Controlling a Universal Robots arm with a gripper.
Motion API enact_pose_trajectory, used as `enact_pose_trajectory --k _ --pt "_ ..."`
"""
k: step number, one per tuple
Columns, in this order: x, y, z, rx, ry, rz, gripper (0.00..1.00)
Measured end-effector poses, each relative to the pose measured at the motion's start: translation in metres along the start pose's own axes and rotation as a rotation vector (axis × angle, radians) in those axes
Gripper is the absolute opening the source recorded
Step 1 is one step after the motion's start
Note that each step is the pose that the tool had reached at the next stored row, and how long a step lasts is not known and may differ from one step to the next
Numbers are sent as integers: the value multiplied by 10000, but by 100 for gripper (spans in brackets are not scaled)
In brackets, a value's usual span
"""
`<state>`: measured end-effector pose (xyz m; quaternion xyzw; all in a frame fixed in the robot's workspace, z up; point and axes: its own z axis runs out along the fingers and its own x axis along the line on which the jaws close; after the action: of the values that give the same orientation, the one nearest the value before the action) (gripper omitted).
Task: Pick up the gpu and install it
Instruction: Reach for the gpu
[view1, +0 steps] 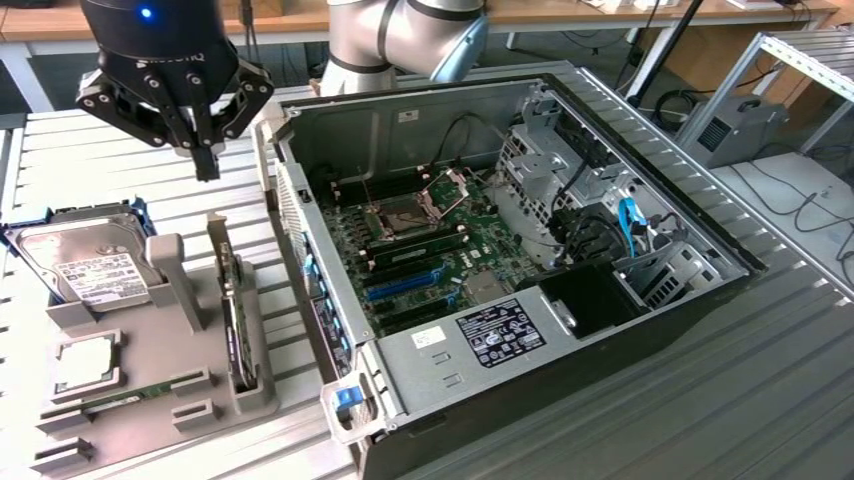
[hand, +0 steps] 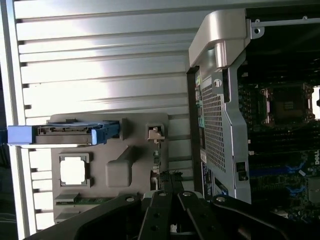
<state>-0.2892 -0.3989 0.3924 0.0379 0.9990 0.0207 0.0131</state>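
A slatted metal table (view1: 120, 160) carries an open PC case (view1: 400, 125) lying on its side, and, at the exterior view's left of it, a grey holder (view1: 167, 395) for parts. Desks and cables stand behind.

The gpu (view1: 235, 320) stands on edge in a long slot of the holder, along the side nearest the case, with its dark board and black block facing sideways. It is not touched by anything. In the wrist view it appears as a dark edge just in front of the fingers, in the holder, on the side nearest the case wall.

The gripper (view1: 206, 170) hangs over the far end of the holder, well above the gpu and apart from it. Its two fingers (view1: 203, 150) are pressed together into one point aimed downward, and they hold nothing.

Also in the holder are a drive (view1: 87, 265) in a blue frame, a cpu (view1: 83, 362) and a memory stick (view1: 123, 400). Inside the case the motherboard (view1: 427, 245) lies bare, its blue slots uncovered.
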Motion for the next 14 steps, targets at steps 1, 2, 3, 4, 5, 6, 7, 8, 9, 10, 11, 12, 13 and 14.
enact_pose_trajectory --k 1,2,3,4,5,6,7,8,9,10,11,12,13,14 --pt "9 -1 0 0 0 0 11" --pt "21 -2 0 0 0 0 11" --pt "35 -3 0 0 0 -1 11" --pt "44 -3 -1 0 0 0 11" --pt "54 -4 -1 0 0 0 11" --pt "63 -5 -1 -1 -1 0 11" --pt "73 -5 -1 -1 -1 0 11" --pt "77 -6 -2 0 0 0 11" --pt "77 -6 -1 -1 0 -1 11" --pt "77 -6 -2 0 0 -1 11" --pt "77 -6 -2 0 0 -1 11" --pt "78 -6 -2 -1 0 -1 11" --pt "78 -7 -2 0 0 1 11" --pt "78 -9 -2 0 0 1 11"
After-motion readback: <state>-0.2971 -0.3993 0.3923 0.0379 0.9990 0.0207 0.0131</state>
